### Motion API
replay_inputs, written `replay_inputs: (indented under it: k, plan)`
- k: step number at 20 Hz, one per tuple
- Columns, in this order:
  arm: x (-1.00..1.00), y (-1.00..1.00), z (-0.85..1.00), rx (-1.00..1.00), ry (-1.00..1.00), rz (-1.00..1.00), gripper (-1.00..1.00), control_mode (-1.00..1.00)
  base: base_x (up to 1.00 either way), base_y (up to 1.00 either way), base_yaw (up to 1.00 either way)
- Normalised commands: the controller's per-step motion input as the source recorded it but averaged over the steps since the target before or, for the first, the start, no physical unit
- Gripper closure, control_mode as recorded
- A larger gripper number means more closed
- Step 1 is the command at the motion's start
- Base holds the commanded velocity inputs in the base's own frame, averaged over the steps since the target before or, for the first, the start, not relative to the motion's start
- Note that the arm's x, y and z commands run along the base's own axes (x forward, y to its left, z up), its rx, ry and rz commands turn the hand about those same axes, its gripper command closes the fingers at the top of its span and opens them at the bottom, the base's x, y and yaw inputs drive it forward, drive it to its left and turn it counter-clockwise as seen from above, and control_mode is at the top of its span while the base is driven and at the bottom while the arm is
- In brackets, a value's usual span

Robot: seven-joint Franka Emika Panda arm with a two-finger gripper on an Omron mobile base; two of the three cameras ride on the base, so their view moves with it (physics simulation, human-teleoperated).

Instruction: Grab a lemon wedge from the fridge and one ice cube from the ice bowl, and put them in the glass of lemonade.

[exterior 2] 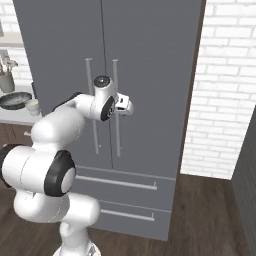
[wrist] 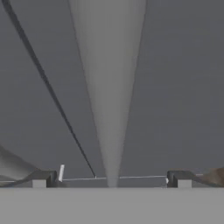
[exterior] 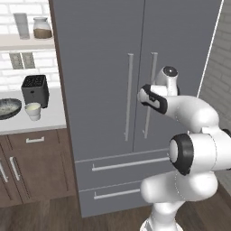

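My fingers (wrist: 112, 178) are spread wide with nothing between them; in the hand view the two tips sit far apart on either side of a silver bar handle (wrist: 109, 87) that runs straight away from me. I judge I am lined up on the right door handle of the fridge (exterior: 103, 58), close to it but not yet closed on it. Both doors look shut, so nothing of the task is done as far as I can see: the lemon wedge must be behind those doors, hidden from me, and the ice has not been touched.

Just beside my handle is the twin handle (exterior 2: 89, 105) of the left door, close enough that I must mind not to catch it. Below the fingers are the two drawers (exterior: 122, 164). Well off to the left, on the desk (exterior: 49, 119), stand the ice bowl (exterior: 9, 108), the glass of lemonade (exterior: 33, 111) just beside it, and a dark toaster (exterior: 35, 90) behind.
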Motion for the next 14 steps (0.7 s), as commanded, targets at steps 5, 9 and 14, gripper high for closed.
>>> replay_inputs:
  k: [5, 9, 14]
  plan:
    - [0.42, 0.0, 0.0, 0.0, 0.0, 0.0, -1.0, -1.0, 0.0, 0.0, 0.0]
    - [0.2, 0.0, -0.09, 0.0, 0.0, 0.0, -1.0, -1.0, 0.0, 0.0, 0.0]
    - [0.25, 0.0, -0.09, 0.0, -0.03, 0.0, -1.0, -1.0, 0.0, 0.0, 0.0]
